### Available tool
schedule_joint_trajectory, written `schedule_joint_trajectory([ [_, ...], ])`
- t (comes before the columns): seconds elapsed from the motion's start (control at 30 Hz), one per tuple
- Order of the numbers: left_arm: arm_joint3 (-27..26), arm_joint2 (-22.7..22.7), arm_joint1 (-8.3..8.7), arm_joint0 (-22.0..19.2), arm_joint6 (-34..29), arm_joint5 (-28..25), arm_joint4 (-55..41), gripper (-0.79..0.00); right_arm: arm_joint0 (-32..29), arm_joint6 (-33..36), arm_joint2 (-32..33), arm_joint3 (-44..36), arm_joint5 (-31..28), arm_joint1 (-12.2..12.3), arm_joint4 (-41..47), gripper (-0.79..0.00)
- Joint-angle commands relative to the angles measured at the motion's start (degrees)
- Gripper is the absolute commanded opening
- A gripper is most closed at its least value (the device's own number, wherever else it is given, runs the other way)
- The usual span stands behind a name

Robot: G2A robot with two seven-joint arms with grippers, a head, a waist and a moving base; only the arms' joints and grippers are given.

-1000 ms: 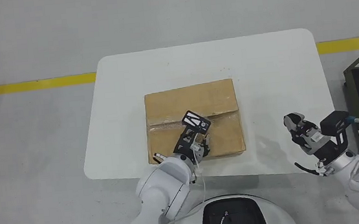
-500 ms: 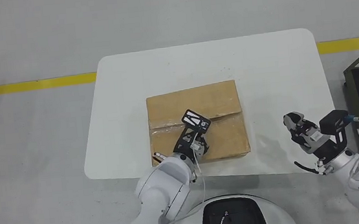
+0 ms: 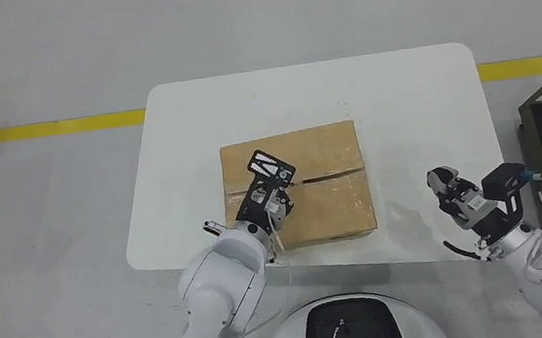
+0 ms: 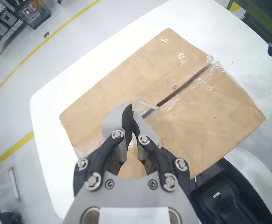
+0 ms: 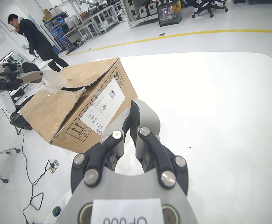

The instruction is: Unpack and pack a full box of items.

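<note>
While the brown rectangular cardboard box [image 3: 324, 154] rests flat with both top flaps folded down, a narrow dark gap runs along the seam between the flaps. The flap edges at this seam are ragged, and in the right wrist view one flap sits slightly higher than the other. Glossy tape remnants cover parts of the top surface. A white rectangular paper label [image 5: 102, 106] is fixed to the side wall that faces the right arm. A crumpled clear plastic tape strip [image 4: 142, 104] lifts off the box top at the seam. The loose end of the tape strip is clamped in the left gripper [image 4: 129, 112], whose fingers are pressed together on it. This gripper is positioned above the seam, toward the end of the box on the robot's left. The right gripper [image 5: 133, 114] is positioned above bare table surface, well apart from the box on the robot's right. Its fingers are closed against each other with nothing between them. The box occupies the middle of the rounded white table [image 3: 391, 89], closer to the edge nearest the robot. A yellow floor line [image 3: 51, 126] runs behind the table on the grey floor.
</note>
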Motion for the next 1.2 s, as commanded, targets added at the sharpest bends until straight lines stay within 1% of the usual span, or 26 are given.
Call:
schedule_joint_trajectory([
  [0.0, -0.36, -0.99, 0.16, -0.30, 0.05, -0.78, 0.70, -0.785, 0.02, 0.01, 0.11, 0.21, -0.05, 0.01, 0.12, -0.785],
  [0.3, -1.92, -7.36, 0.98, -1.60, 0.20, -2.72, 4.71, -0.785, 0.18, 0.25, 0.32, 1.00, -0.41, 0.09, 0.24, -0.785],
  [0.4, -2.07, -8.13, 1.38, -1.84, 0.69, -4.71, 9.54, -0.785, 0.33, 0.38, 0.38, 1.23, -0.44, 0.12, 0.42, -0.785],
  [0.53, -1.84, -8.95, 1.75, -1.43, 1.33, -6.00, 13.85, -0.785, 0.35, 0.44, 0.38, 1.51, -0.66, 0.14, 0.47, -0.785],
  [0.6, -1.65, -9.36, 2.11, -1.57, 0.53, -7.67, 19.58, -0.785, 0.40, 0.44, 0.44, 1.76, -0.90, 0.17, 0.52, -0.785],
  [0.73, -1.68, -10.58, 2.46, -1.52, 1.27, -8.77, 24.07, -0.785, 0.49, 0.51, 0.87, 1.92, -1.18, 0.24, 0.57, -0.785],
  [0.87, -1.31, -13.40, 2.78, -1.23, 1.05, -8.39, 27.69, -0.785, 0.52, 0.46, 1.08, 1.99, -1.31, 0.28, 0.75, -0.785],
  [1.07, 0.89, -18.86, 3.22, -0.85, 1.79, -6.91, 31.15, -0.785, 0.01, 0.16, 0.99, 1.91, -1.54, 0.30, 0.67, -0.785],
  [1.17, 2.10, -21.63, 3.09, -0.72, 1.80, -3.94, 27.86, -0.785, -0.16, 0.02, 0.95, 2.20, -1.50, 0.30, 0.57, -0.785],
])
